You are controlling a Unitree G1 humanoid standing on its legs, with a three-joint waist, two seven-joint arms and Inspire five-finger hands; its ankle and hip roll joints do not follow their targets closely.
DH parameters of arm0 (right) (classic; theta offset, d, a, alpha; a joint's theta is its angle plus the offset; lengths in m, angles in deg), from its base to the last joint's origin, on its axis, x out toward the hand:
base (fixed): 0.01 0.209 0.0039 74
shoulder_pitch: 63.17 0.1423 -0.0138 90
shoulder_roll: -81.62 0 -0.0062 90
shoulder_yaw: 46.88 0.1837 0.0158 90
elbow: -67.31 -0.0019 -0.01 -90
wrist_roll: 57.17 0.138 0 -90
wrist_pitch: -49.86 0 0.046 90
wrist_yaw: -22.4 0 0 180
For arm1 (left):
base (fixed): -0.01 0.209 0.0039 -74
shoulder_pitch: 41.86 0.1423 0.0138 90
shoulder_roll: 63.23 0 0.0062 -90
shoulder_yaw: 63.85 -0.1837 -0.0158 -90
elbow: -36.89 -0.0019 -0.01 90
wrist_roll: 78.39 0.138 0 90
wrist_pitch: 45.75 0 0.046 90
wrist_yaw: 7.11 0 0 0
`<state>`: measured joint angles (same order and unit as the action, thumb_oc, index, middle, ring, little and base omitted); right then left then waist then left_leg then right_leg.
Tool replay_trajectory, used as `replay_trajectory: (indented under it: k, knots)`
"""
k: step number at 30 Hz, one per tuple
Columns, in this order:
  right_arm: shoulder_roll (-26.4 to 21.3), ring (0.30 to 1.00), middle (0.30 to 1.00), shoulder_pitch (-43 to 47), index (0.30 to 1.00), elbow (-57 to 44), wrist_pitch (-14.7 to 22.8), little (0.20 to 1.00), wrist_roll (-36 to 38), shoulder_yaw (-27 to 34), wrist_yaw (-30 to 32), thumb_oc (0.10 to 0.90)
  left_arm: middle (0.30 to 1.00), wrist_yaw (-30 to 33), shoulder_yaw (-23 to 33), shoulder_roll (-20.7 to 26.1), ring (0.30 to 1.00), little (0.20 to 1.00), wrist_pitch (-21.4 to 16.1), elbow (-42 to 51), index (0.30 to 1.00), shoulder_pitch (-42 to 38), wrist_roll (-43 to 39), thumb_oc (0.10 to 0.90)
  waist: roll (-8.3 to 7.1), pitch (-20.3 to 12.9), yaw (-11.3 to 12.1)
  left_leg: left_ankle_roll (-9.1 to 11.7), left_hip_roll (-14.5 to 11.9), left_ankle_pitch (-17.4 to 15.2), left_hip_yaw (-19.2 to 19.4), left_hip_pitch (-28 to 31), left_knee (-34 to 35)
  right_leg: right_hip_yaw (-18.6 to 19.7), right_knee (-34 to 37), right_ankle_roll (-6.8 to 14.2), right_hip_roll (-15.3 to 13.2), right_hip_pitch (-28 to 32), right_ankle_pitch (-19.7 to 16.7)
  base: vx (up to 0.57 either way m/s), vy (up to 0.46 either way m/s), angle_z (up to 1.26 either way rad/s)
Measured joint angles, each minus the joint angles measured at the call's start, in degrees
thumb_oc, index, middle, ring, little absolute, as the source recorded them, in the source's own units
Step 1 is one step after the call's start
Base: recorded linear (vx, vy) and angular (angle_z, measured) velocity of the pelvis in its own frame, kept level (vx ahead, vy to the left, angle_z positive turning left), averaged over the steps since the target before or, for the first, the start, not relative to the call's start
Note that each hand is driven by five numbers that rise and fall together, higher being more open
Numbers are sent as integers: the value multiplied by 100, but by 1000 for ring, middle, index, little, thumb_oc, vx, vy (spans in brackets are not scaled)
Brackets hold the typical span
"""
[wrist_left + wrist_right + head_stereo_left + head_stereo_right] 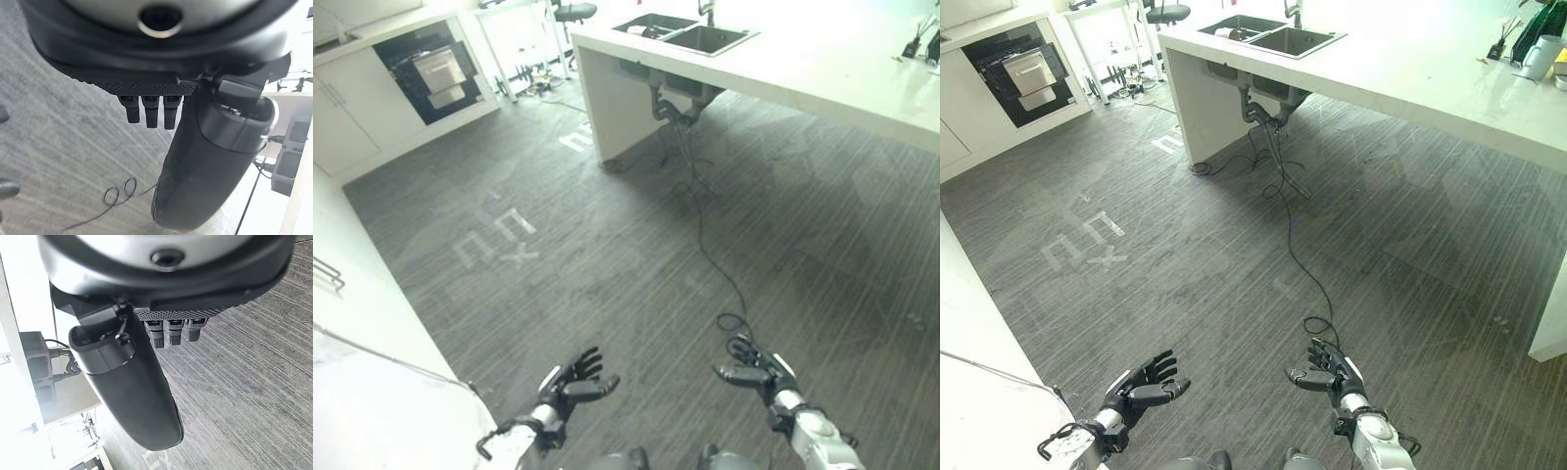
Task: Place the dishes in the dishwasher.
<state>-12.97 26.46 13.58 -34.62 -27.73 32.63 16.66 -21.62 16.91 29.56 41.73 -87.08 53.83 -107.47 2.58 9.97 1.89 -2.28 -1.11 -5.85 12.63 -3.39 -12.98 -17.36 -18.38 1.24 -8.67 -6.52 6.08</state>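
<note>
Robot hands (570, 384) (756, 373) low, outstretched, empty

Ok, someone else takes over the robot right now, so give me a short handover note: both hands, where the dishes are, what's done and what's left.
Left robot hand: open, empty, held low over the grey striped floor.
Right robot hand: open, empty, beside it over the same floor.
Job's things: the dark double sink sits in the white island counter, well ahead of the robot. A small pale item lies in one basin, too small to identify.
Done: nothing held, nothing loaded.
Left: the whole job, starting with the walk to the sink.
</note>
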Motion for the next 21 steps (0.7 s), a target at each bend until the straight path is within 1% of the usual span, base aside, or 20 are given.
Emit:
replay_trajectory:
  k: [4, 8, 9, 11, 12, 13, 16, 18, 21]
  knots:
    - [8, 900, 900, -1, 900, 0, 9, 900, 0, -8, 0, 800, 900, 5, 0, 0, 900, 900, 24, -136, 900, -6, 1, 800, -16, -9, -4, 0, 0, -1, 3, -3, -32, 10, -11, 0, -5, 4, -3, 0, 0, 0]
    - [16, 900, 900, -121, 900, -1, 9, 900, 0, -7, 0, 800, 900, 148, 39, -4, 900, 900, 82, -148, 900, 18, -10, 800, -26, -16, 0, -1, 1, -4, -2, -29, -69, 11, -15, 4, -9, 0, -10, 9, 28, 1]
    - [51, 900, 900, -256, 900, 0, 7, 900, 0, -7, -6, 800, 900, 306, 60, -17, 900, 900, 115, -153, 900, 49, -211, 800, -53, -30, 0, -2, 1, -5, -3, -51, -80, 10, -21, 3, -11, -20, -14, 9, 56, 0]
    - [137, 900, 900, -430, 900, 4, 6, 900, -3, -7, -27, 800, 900, 416, 72, -52, 900, 900, 120, -167, 900, 120, -231, 800, -120, -70, -5, -1, 8, -10, 4, -59, -83, 19, -31, 3, -20, -36, -13, 15, 75, -3]
    - [177, 900, 900, -442, 900, 177, 4, 900, -3, -3, -174, 800, 900, 477, 212, -253, 900, 900, 79, -441, 900, 133, -226, 800, -164, -111, -2, -6, 8, -27, 22, -59, -97, 24, -30, 5, -23, -38, -19, 34, 113, -3]
    - [211, 900, 900, -451, 900, 297, -58, 900, -4, -8, -256, 800, 900, 536, 228, -393, 900, 900, 88, -681, 900, 163, -224, 800, -218, -143, 4, -16, 15, -51, 19, -73, -124, 21, -31, 12, -36, -35, -18, 29, 107, -1]
    - [209, 900, 900, -438, 900, 295, -58, 900, -1, 1, -311, 800, 900, 537, 220, -411, 900, 900, 98, -713, 900, 263, -212, 800, -233, -150, 30, -58, 25, -87, 6, -105, -196, 13, -28, 33, -53, -31, -34, 22, 106, 4]
    - [212, 900, 900, -422, 900, 295, -58, 900, -1, 0, -394, 800, 900, 532, 223, -402, 900, 900, 96, -712, 900, 228, -212, 800, -218, -158, 127, -81, 51, -100, -3, -151, -241, 5, -18, 63, -85, -43, -47, 45, 170, 5]
    - [225, 900, 900, -409, 900, 294, -57, 900, 1, 2, -408, 800, 900, 515, 227, -402, 900, 900, 96, -715, 900, 221, -206, 800, -182, -180, 152, -167, 106, -158, -48, -163, -309, -15, 24, 126, -123, 23, -51, 71, 187, 8]
